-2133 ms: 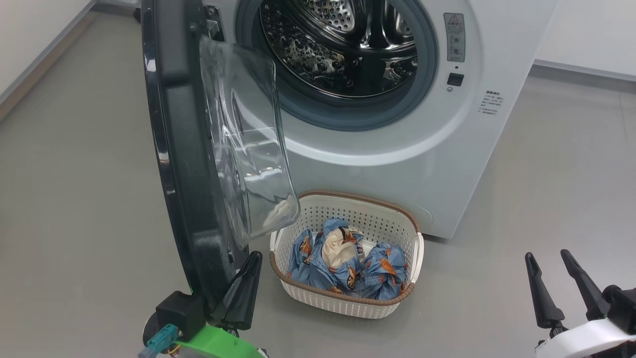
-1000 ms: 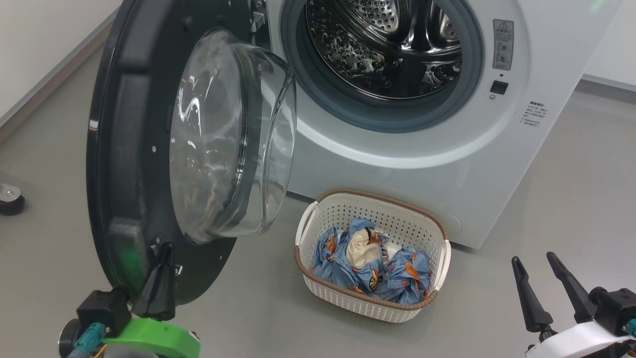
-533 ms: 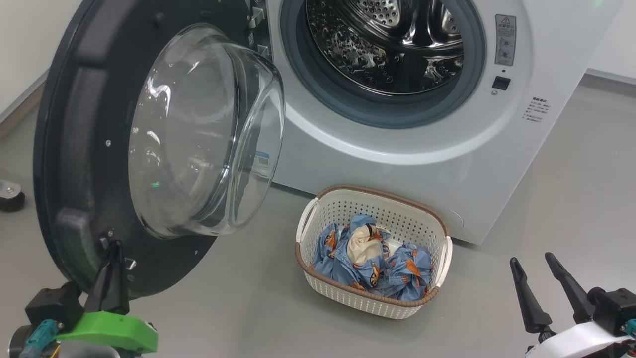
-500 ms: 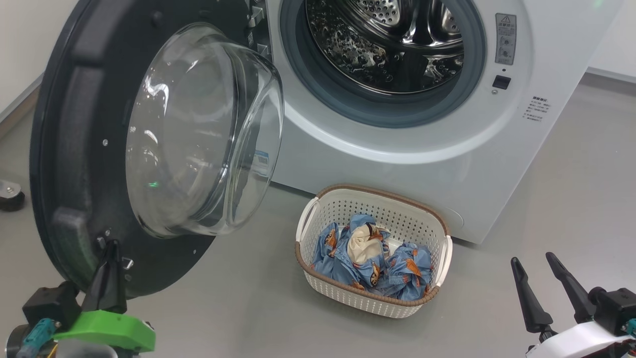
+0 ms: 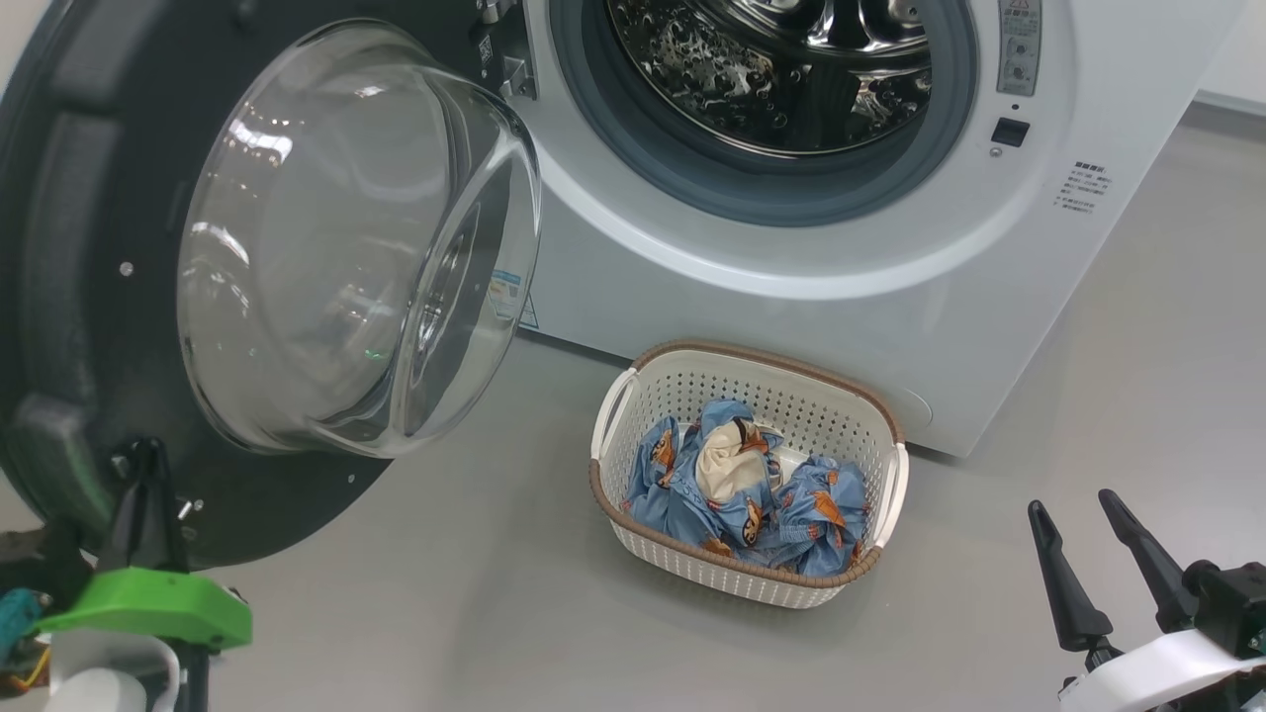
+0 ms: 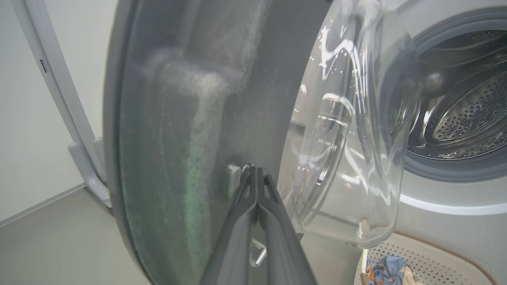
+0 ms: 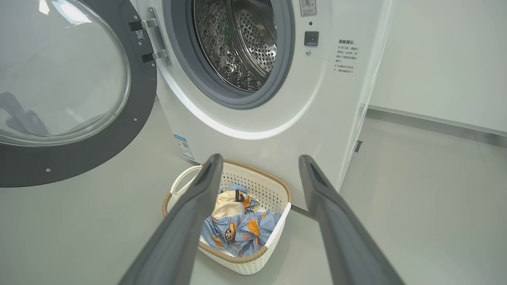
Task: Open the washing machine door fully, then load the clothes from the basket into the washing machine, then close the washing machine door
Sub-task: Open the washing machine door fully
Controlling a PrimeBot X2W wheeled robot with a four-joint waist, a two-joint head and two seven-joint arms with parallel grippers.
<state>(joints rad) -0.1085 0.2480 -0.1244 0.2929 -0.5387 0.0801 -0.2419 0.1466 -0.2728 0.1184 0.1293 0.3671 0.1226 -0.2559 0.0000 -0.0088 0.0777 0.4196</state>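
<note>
The washing machine door (image 5: 69, 297) stands swung wide to the left, its glass bowl window (image 5: 336, 247) facing me. My left gripper (image 5: 146, 457) is shut, and its tips (image 6: 255, 171) rest against the door's black inner face beside the latch. The washing machine (image 5: 791, 316) shows its steel drum (image 5: 781, 69) uncovered. On the floor before it sits the basket (image 5: 732, 583) holding the clothes (image 5: 752, 494), light blue with a cream patch. My right gripper (image 5: 1072, 504) hangs open at the lower right, nothing between its fingers (image 7: 198, 206), pointing towards the basket (image 7: 241, 269).
Grey floor (image 5: 495, 613) runs around the basket and to the right of the machine (image 7: 435, 178). A white wall and a white frame (image 6: 75, 134) stand behind the door. A small blue label (image 7: 183, 144) sits low on the machine's front.
The door has swung further open to the left, from nearly edge-on to wide open. My shut left gripper travelled with it. The head camera shifted. The right gripper stayed open and in place.
</note>
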